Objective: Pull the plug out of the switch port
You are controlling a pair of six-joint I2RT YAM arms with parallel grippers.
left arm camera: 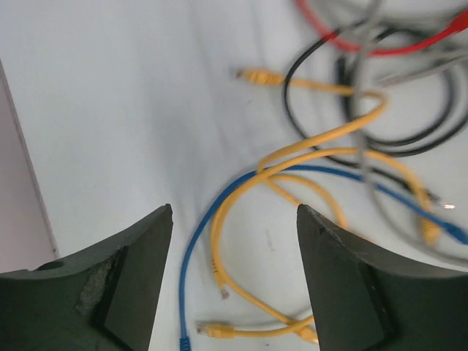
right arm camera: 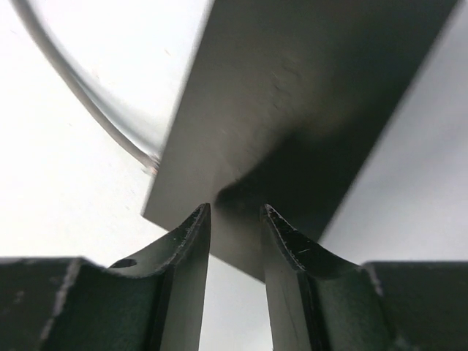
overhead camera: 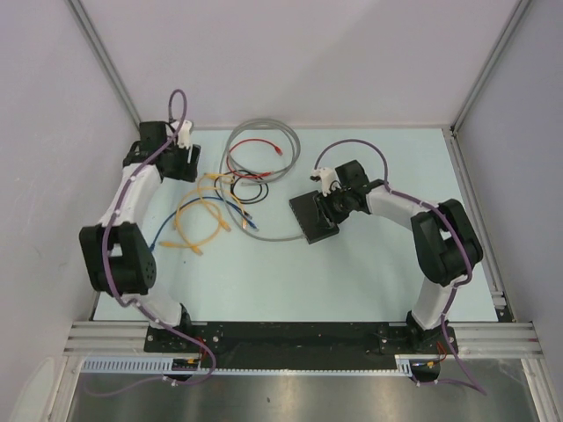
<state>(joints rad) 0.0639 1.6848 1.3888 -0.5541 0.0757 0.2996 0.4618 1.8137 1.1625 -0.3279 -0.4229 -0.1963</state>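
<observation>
The right tool was part open at the switch edge, not yet steadying it; the left tool hung wide and empty, needing next to reach the grey cable plug.

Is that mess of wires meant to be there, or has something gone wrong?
The loose cables lie tangled in a heap between the arms: yellow, blue, red, black and grey loops crossing one another. The switch sits askew to the table's edges. Nothing looks broken or spilled.
</observation>
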